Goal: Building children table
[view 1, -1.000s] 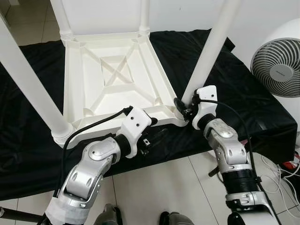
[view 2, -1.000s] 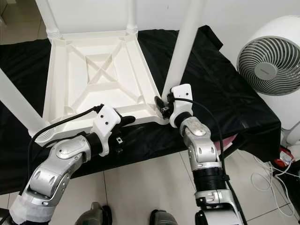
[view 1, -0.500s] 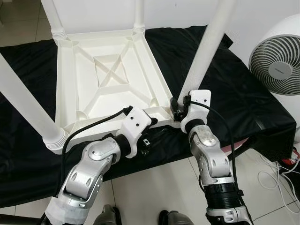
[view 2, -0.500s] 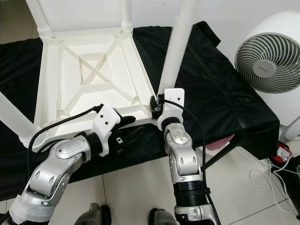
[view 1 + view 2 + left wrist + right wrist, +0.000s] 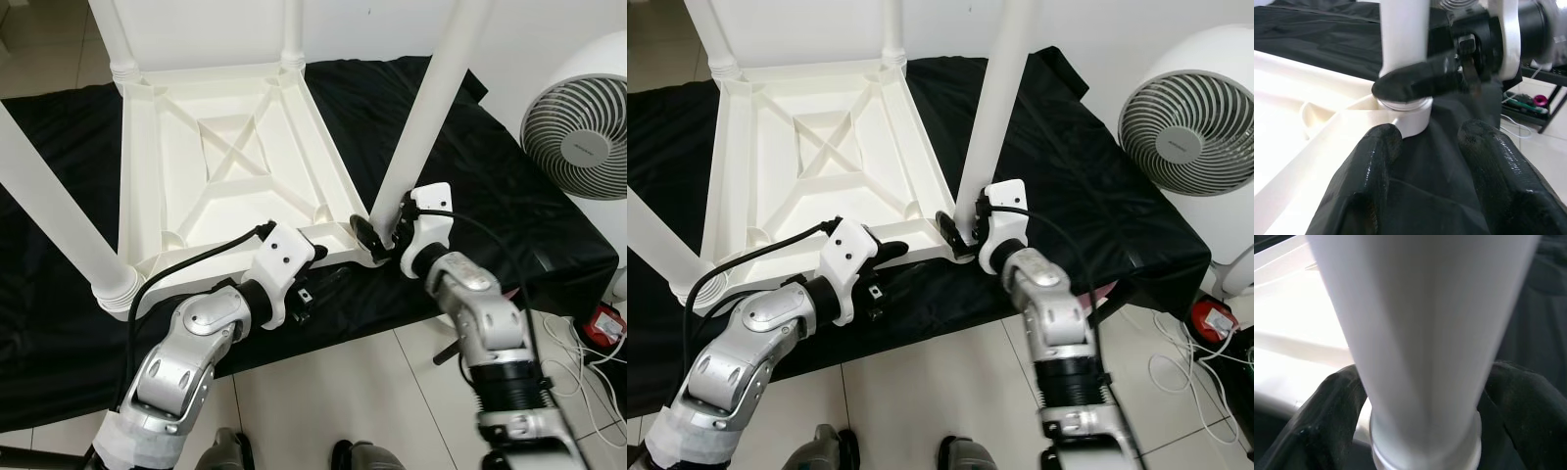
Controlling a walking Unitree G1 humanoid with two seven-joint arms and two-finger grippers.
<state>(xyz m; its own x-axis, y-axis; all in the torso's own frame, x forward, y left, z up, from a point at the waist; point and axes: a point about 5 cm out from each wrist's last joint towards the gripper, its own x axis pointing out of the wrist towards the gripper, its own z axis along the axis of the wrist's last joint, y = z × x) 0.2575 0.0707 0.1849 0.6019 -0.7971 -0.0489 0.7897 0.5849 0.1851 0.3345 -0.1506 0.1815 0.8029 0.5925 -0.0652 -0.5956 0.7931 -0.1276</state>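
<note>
White children's table (image 5: 235,176) lies upside down on a black cloth (image 5: 509,196), all four legs pointing up. Right gripper (image 5: 377,235) is clamped around the base of the near-right leg (image 5: 421,117), one finger on each side. Left gripper (image 5: 1435,196), fingers parted and empty, rests at the table's near edge. White fan (image 5: 578,137) stands right.

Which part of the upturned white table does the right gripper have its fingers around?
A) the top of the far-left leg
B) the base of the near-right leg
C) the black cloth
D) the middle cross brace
B: the right gripper has its black fingers on either side of the near-right leg, just above its socket.
</note>
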